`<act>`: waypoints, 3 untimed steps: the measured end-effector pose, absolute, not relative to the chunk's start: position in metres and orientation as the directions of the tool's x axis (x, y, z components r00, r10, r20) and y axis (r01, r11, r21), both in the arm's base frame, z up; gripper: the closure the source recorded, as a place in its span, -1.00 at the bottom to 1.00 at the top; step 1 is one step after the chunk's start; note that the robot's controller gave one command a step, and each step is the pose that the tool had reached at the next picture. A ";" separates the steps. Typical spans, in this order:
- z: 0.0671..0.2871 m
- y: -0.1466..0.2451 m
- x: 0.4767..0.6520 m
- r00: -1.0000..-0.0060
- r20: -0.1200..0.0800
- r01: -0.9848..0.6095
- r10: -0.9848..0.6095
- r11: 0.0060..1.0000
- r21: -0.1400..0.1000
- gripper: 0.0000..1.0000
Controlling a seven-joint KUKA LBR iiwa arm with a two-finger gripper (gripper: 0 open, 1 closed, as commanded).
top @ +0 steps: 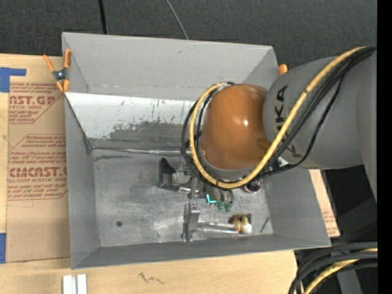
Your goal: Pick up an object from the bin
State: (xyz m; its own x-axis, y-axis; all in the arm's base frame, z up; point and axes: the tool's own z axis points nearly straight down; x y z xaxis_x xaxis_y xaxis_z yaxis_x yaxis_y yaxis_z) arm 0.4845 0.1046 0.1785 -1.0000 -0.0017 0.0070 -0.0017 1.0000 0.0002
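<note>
My gripper (179,179) shows as dark and silvery parts sticking out from under the arm's wrist, low over the middle of the bin floor. Just below it, near the bin's front wall, lies a clear, tube-like thing with a silvery end (207,228). At that thing's right end rests a small yellow-and-white thing (241,224). A small green piece (212,199) lies between the gripper and the tube. A dark red thing (253,187) peeks out to the right, partly hidden by the arm.
The arm with its orange cover and yellow cables hangs over the bin's right half and hides what lies beneath. The bin's sloped walls rise on all sides. The left part of the floor is bare grey metal.
</note>
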 end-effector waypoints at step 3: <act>0.105 0.043 0.524 -1.000 0.003 0.007 0.007 1.000 0.000 1.00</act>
State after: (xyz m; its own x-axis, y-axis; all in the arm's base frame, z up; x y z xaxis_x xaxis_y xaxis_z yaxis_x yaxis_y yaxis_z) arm 0.5243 0.0432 0.1051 -1.0000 0.0070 0.0030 0.0070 1.0000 -0.0001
